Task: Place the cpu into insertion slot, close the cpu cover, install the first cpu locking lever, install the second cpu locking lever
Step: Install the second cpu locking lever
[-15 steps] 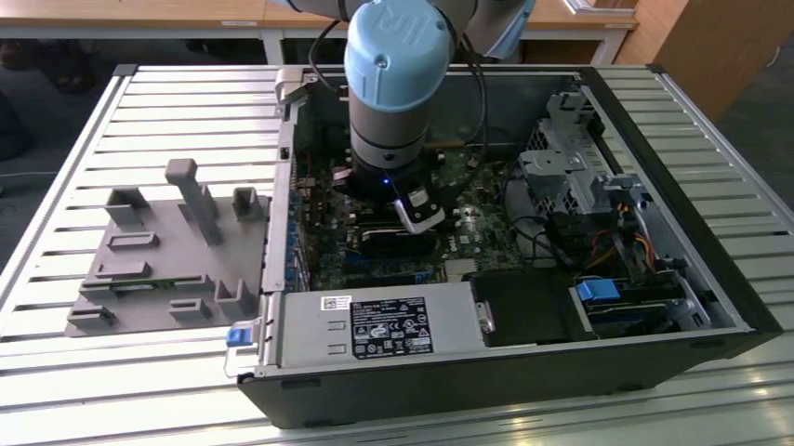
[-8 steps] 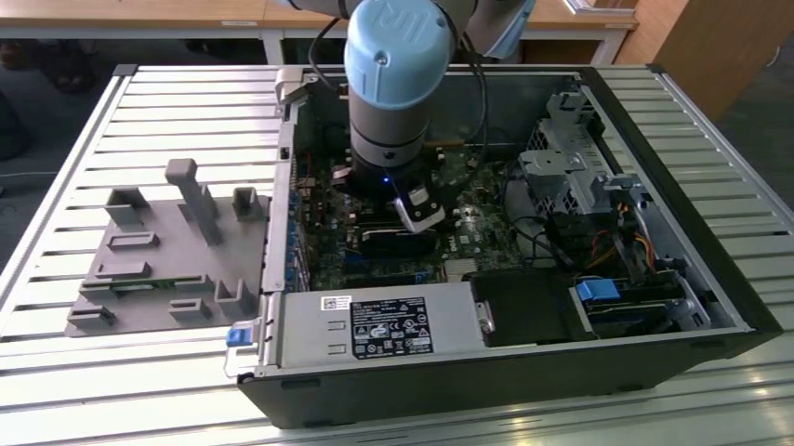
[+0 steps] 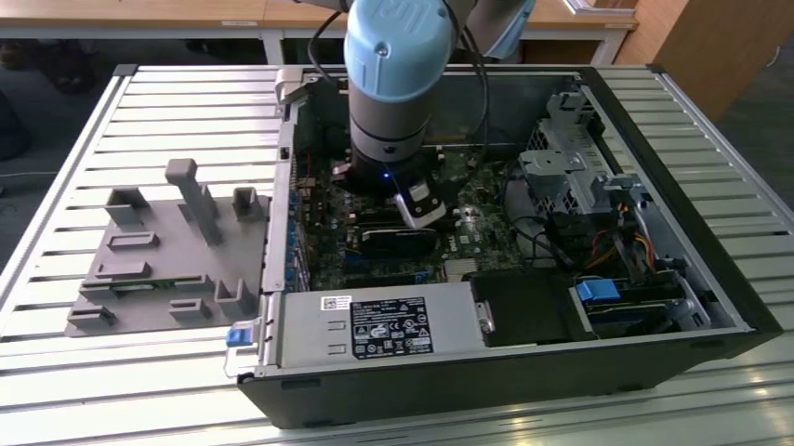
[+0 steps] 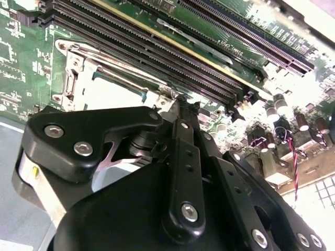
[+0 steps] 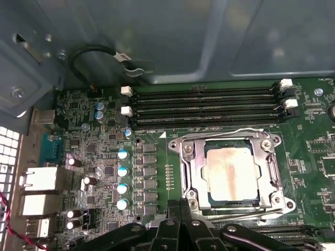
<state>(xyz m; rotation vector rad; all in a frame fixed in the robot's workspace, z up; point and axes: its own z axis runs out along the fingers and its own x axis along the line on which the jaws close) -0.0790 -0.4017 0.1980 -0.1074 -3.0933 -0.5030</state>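
cpu (image 5: 232,175) sat seated in insertion slot (image 5: 194,172), cpu cover (image 5: 270,172) down around it. gripper (image 5: 179,205) hovered just beside slot's near edge, fingers pressed together, holding nothing. locking lever (image 5: 246,130) ran along slot's far side, beside memory slots (image 5: 204,107).

Pale blue cap over a grey cylindrical arm (image 3: 390,84), ringed in lighter grey lower down. Small blue light glowing on the black wrist section. Black cables trailing off behind the cap. White-and-black block bolted below the wrist. In both wrist views, matte black gripper (image 4: 180,112) built of flat linkage plates, rounded at the corners, pinned with silver socket-head screws (image 4: 189,210). Pale yellowish band along one edge of the housing.
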